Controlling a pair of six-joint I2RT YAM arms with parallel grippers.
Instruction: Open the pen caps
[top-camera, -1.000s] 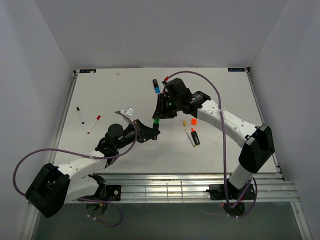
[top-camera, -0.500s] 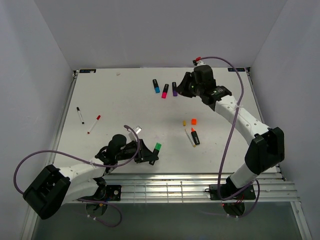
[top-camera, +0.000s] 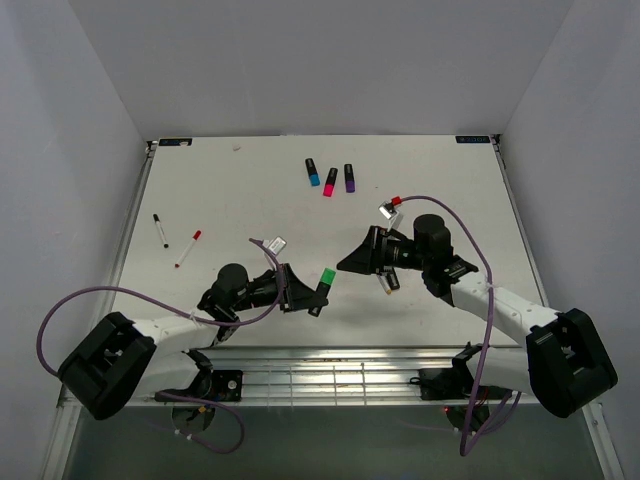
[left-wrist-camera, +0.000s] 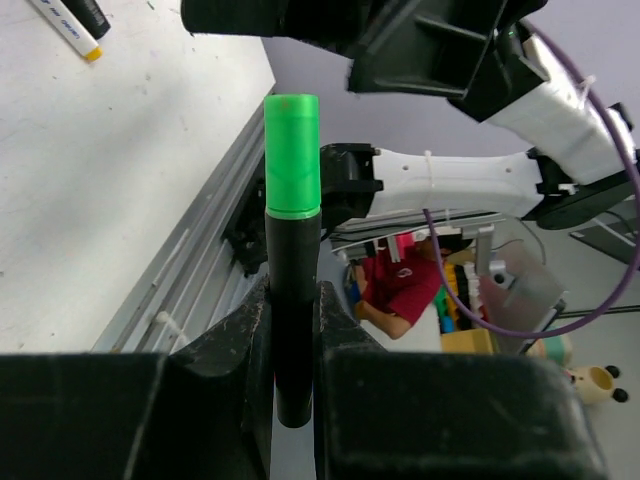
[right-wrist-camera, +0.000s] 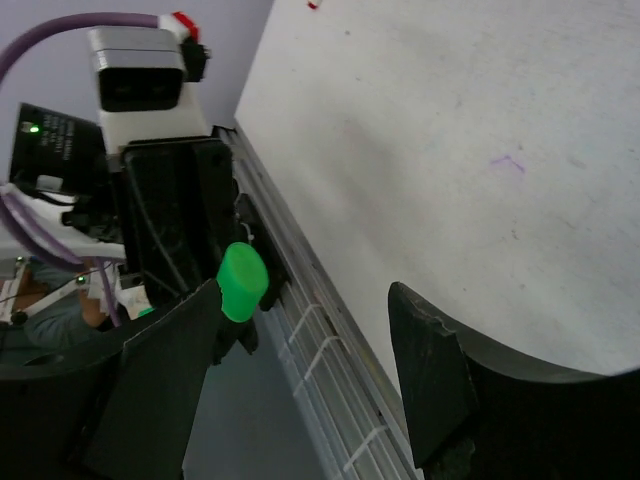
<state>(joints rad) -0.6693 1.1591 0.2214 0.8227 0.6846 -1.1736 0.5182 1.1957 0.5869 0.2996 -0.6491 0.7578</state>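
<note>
One green-capped marker (top-camera: 322, 281), three other capped markers (top-camera: 330, 182), two capped thin pens (top-camera: 161, 230), two arms (top-camera: 160, 325)

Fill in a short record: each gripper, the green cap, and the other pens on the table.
left gripper: shut on the black marker
right gripper: open, facing the green cap, not gripping it
green cap: on its marker
far table: markers with blue cap, pink cap, purple cap
left side: black-capped pen, red-capped pen

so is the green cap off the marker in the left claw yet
No, the green cap sits fully on the black marker, which the left claw grips by its body.
</note>
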